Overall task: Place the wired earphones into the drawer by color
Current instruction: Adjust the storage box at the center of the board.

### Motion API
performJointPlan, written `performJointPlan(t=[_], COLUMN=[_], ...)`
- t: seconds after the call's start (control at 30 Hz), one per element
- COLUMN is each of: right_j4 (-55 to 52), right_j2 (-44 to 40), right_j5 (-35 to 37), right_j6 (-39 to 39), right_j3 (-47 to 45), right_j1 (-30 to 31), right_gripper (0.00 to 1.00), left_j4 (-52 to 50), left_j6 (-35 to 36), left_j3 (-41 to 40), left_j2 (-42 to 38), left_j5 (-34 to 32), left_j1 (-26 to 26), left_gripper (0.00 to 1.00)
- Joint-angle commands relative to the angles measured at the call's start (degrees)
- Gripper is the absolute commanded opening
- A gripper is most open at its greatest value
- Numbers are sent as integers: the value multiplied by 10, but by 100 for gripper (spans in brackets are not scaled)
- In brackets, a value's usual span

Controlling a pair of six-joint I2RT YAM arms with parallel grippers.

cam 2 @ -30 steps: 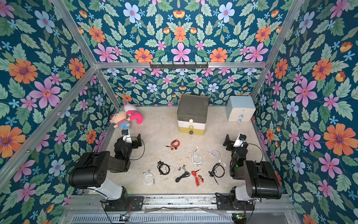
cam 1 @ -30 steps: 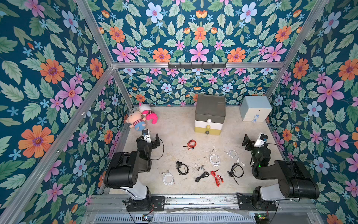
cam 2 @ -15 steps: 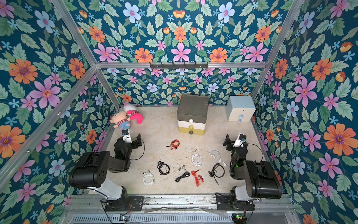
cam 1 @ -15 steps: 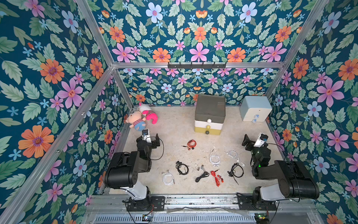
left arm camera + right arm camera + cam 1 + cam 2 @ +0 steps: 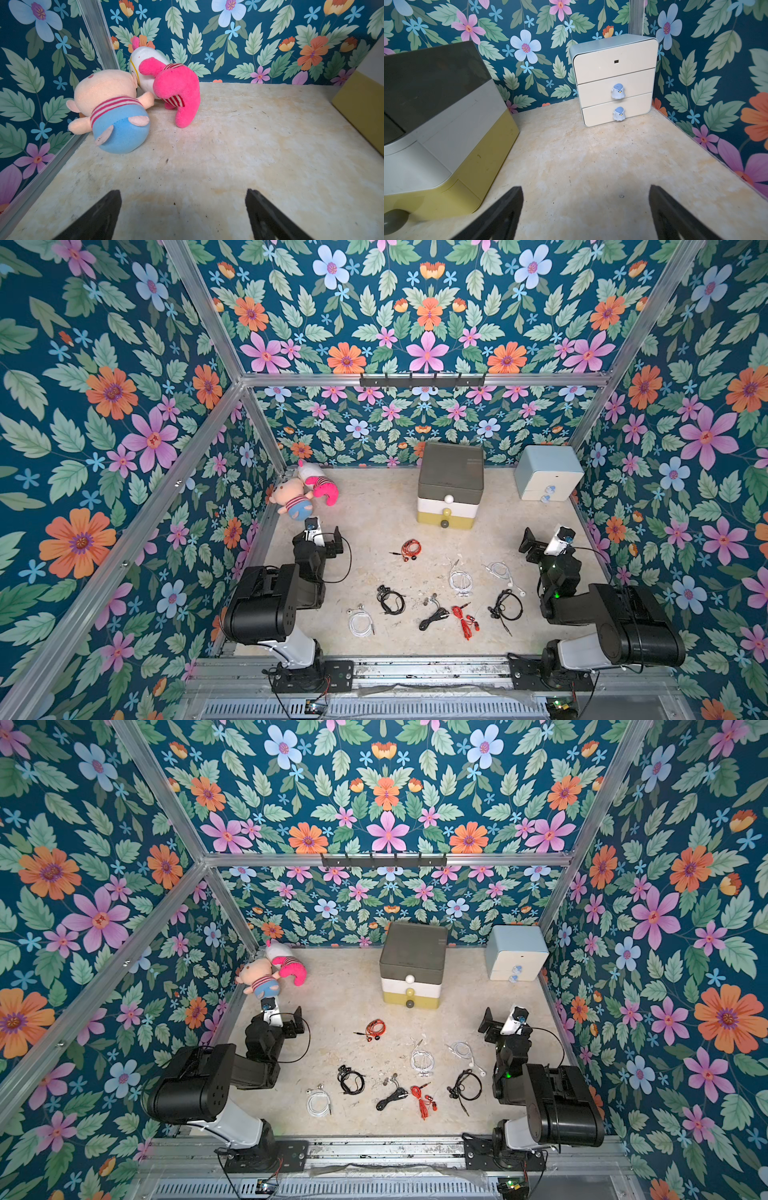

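Nothing's moved vs. earlier frames: all eight wired earphones (image 5: 411, 548) lie on worktop (image 5: 374, 510), drawer (image 5: 451, 472) shut (task unstarted); left fingers (image 5: 99, 216) & right fingers (image 5: 500, 216) apart, empty.

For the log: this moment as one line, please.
wired earphones: eight on table | drawer: shut | left jaws: open, empty | right jaws: open, empty

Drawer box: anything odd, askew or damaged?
On the drawer box the knob colours look shifted: white knob on the grey tier, yellow knob on the white tier, grey knob on the yellow tier. All tiers look shut; no damage visible.
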Motion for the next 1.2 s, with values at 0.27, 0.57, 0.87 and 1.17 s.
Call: performJointPlan(t=[0.27,0.57,0.87,1.17], right_j4=[15,-7,-224,-429], right_j2=[0,-32,-259,-364], right_j5=[2,-13,16,-129], right_j6=[-5,-8,100,168], right_j3=[3,1,36,115], right_j1=[0,0,0,0], right_gripper=[99,99,99,99], left_j4=[5,2,-167,-400], left_j6=[0,-4,-49,-291], left_j3=[1,-1,15,70], left_j2=[0,-14,-176,-309], left_j5=[-1,-19,-32,-106], left_j1=[0,0,-3,-2], left_gripper=[99,99,99,99])
